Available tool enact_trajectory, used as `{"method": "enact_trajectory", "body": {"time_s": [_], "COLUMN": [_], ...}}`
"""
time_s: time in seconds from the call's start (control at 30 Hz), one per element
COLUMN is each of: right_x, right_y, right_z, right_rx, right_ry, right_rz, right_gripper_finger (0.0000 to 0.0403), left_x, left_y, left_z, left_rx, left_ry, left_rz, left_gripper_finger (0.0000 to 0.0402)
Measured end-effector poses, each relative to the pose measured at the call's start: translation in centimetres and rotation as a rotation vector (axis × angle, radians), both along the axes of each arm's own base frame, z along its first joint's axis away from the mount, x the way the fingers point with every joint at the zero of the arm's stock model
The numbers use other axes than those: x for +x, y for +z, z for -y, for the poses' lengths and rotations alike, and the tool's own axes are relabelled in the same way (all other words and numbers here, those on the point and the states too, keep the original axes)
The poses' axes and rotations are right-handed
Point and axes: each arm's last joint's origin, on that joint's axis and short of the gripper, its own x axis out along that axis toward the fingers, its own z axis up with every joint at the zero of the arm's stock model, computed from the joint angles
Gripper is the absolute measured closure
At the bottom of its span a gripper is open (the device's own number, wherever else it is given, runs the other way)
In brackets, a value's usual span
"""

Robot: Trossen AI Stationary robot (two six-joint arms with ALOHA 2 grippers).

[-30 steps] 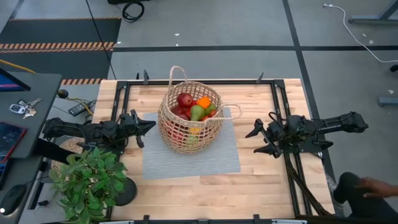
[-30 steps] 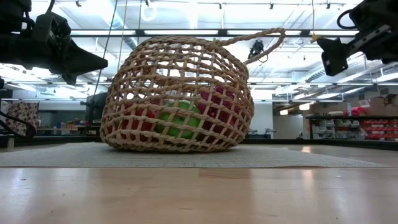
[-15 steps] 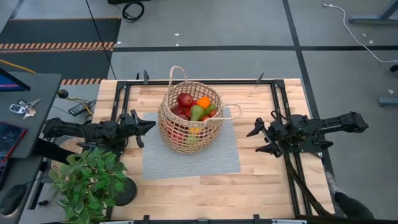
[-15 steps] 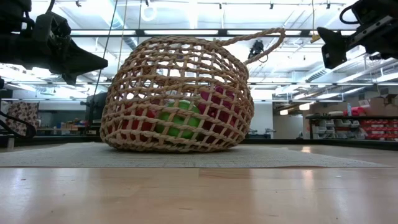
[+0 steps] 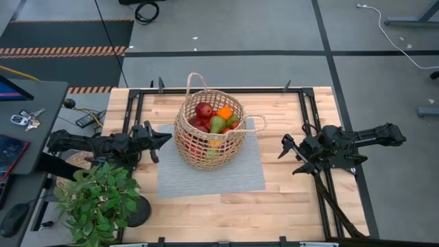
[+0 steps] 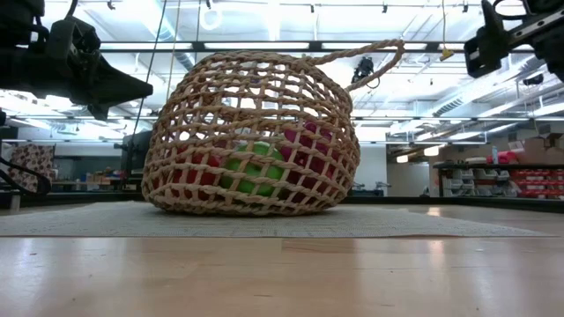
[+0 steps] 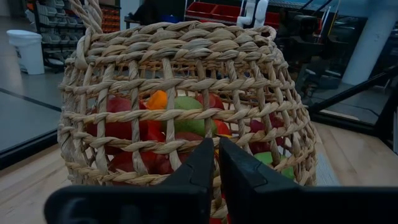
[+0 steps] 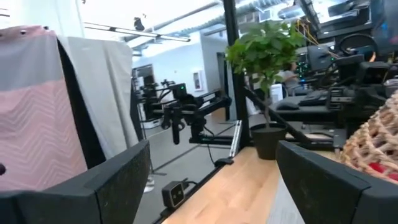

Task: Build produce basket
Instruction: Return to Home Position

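The tan woven basket (image 5: 208, 140) stands with its bottom on a grey mat (image 5: 219, 175) at mid-table. The produce (image 5: 214, 118) lies inside it: red apples, a green pear and an orange piece, also seen through the weave (image 7: 186, 121). My left gripper (image 5: 167, 137) is shut and level, just left of the basket, its tips (image 7: 216, 155) aimed at the basket wall without touching it. My right gripper (image 5: 288, 158) stands open to the right of the mat, tipped upward (image 6: 480, 48), with nothing between its fingers (image 8: 118, 180).
A potted green plant (image 5: 99, 199) stands at the table's near left corner, close beside my left arm. A dark desk with keys (image 5: 24, 118) lies beyond the left edge. Bare wood (image 5: 226, 209) runs along the near side of the mat.
My right gripper has tipped its fingers upward and turned a little at the wrist, staying open and away from the basket. A person's hand at the near right corner has left the view. The basket and the left gripper have kept still.
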Motion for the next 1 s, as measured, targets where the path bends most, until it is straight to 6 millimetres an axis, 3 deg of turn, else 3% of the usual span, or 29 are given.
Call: {"method": "enact_trajectory", "body": {"time_s": [0.63, 0.77, 1.0], "right_x": [0.1, 0.1, 0.0], "right_y": [-0.1, 0.8, 1.5], "right_z": [0.2, 0.5, 1.1], "right_rx": [0.045, 0.051, 0.161], "right_ry": [-0.063, -0.198, -0.378], "right_rz": [-0.027, 0.084, 0.127], "right_gripper_finger": [0.0052, 0.0052, 0.0052], "left_x": [0.0, 0.0, 0.0], "left_y": [0.0, 0.0, 0.0], "left_z": [0.0, 0.0, 0.0], "left_rx": [0.0, 0.0, 0.0], "left_ry": [0.0, 0.0, 0.0], "left_rz": [0.0, 0.0, 0.0], "left_gripper_finger": [0.0369, 0.0366, 0.0363]}}
